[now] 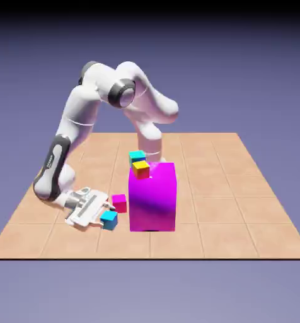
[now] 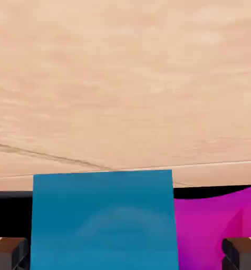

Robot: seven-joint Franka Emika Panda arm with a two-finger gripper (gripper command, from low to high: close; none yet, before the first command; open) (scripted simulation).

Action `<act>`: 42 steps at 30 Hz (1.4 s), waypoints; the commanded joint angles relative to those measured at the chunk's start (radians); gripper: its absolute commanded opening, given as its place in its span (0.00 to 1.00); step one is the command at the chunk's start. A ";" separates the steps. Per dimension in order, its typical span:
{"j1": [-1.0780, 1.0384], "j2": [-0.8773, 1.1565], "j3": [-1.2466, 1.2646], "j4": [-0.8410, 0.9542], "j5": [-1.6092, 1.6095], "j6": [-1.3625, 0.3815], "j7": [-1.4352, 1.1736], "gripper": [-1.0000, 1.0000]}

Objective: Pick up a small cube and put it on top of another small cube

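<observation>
Exterior view: the sky-blue cube (image 1: 108, 220) sits on the worktop (image 1: 215, 241), near the pink cube (image 1: 119, 203), just off the fingertips of the tool (image 1: 108, 215), toward the exterior view's right. In the hand view it lies between the parted fingers, nearer the left one, so closing looks likely next.
</observation>
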 commanded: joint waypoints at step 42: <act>-0.858 -0.331 0.768 -0.300 -0.603 0.352 0.120 0.00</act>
